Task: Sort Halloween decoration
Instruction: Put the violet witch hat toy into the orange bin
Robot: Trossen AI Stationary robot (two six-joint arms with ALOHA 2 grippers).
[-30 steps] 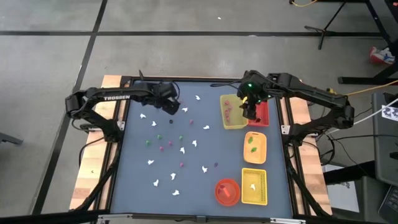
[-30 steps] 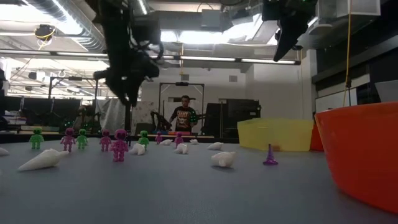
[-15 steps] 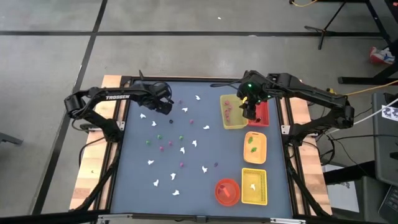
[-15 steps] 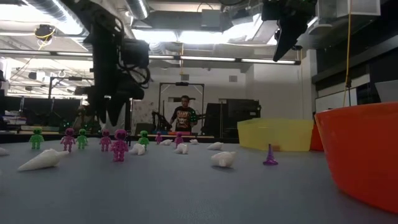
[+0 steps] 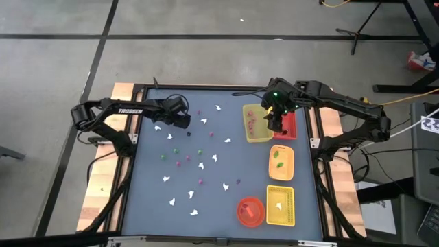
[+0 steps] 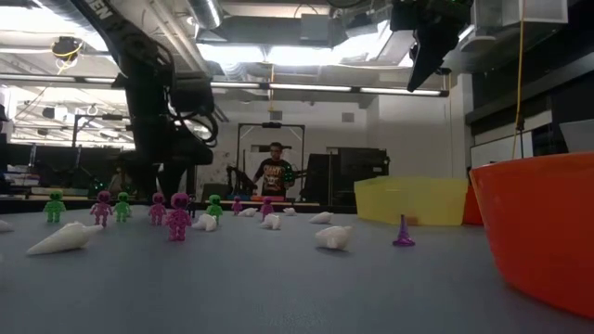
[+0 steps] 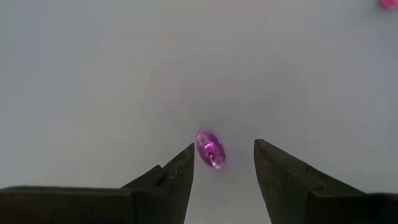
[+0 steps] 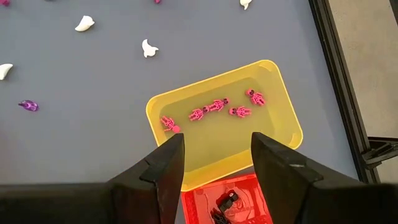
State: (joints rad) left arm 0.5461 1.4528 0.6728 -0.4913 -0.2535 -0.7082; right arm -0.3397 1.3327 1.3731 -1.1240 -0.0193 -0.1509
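One "TROSSEN" label, left arm [image 5: 130, 110]

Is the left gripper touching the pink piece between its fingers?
Apart. The left wrist view shows bare table between the pink piece and both open fingers of the left gripper.

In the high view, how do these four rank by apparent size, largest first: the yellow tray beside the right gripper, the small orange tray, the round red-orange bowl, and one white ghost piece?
1. Yellow tray, beside the right gripper.
2. Small orange tray and round red-orange bowl: they look nearly alike, so I do not rank them.
3. White ghost piece, far the smallest.
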